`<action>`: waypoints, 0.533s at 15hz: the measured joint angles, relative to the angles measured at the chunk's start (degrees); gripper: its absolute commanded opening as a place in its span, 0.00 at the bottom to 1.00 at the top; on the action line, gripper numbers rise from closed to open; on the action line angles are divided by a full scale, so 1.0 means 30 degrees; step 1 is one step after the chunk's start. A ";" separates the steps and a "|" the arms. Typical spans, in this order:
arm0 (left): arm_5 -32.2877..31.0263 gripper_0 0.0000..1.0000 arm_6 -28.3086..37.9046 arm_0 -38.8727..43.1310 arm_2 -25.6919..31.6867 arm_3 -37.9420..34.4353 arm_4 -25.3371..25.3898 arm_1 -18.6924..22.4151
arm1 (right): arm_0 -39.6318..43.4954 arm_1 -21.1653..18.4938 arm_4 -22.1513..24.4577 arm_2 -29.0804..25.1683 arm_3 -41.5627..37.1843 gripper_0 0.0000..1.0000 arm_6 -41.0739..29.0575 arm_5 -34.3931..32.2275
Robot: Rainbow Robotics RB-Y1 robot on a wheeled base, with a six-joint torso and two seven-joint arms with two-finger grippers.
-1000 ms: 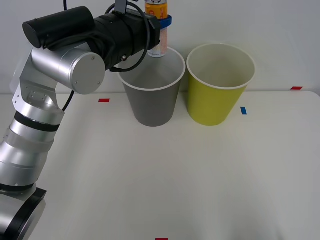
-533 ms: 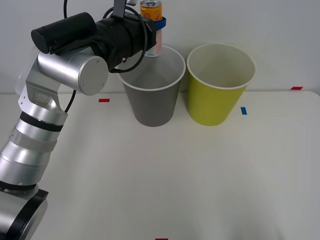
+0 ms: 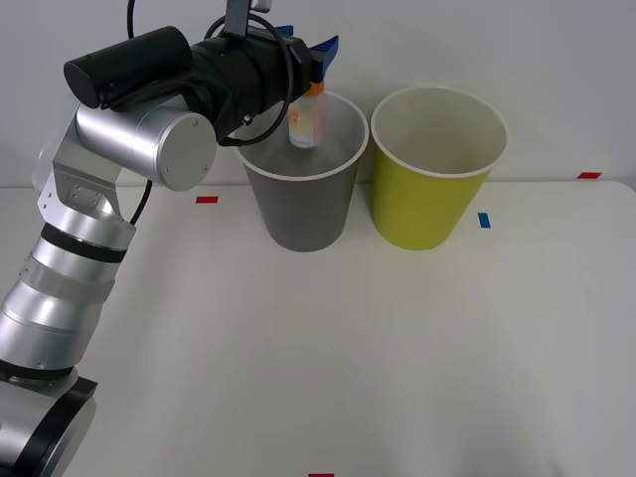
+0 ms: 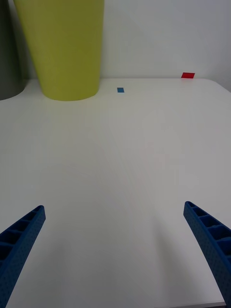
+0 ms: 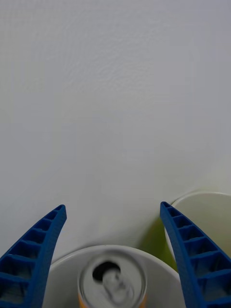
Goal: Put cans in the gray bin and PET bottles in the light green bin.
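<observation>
**Can released over the gray bin**

Left gripper [image 3: 310, 47] held above the back rim of the gray bin [image 3: 303, 214], fingers [image 5: 36, 252] spread wide and gripping nothing. Can [image 3: 305, 117] free of the fingers, upright, blurred, sitting in the mouth of the gray bin and seemingly mid-drop; from the left wrist view, silver top and pull-tab opening [image 5: 112, 283] seen straight down between the parted fingers, with the bin's white rim curving around it. Not possible to tell whether yet touching the bin's floor or wall.

Light green bin [image 3: 433, 189] just beside the gray one, on its right, pale inside visible and apparently holding nothing. Right gripper [image 4: 115, 250] low over bare desk [image 3: 397, 348], fingers apart, idle, facing the base of the light green bin [image 4: 62, 53], with small blue and red tape marks beyond.

Progress, as a judgement: can sorting all but done, with only the fall left to finish. No PET bottle visible anywhere on the desk, so nothing evident left for the light green bin; likely only retracting the left arm remains.
</observation>
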 measured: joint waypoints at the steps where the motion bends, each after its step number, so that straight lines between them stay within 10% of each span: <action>1: -0.0002 1.00 -0.0001 0.0001 0.0000 -0.0033 0.0132 0.0166 | 0.0000 0.0000 0.0000 0.0000 0.0000 1.00 0.0000 0.0000; 8: 0.0512 1.00 -0.0018 0.3220 -0.0001 -0.4338 0.0910 0.2062 | 0.0000 0.0000 0.0000 0.0000 0.0000 1.00 0.0000 -0.0001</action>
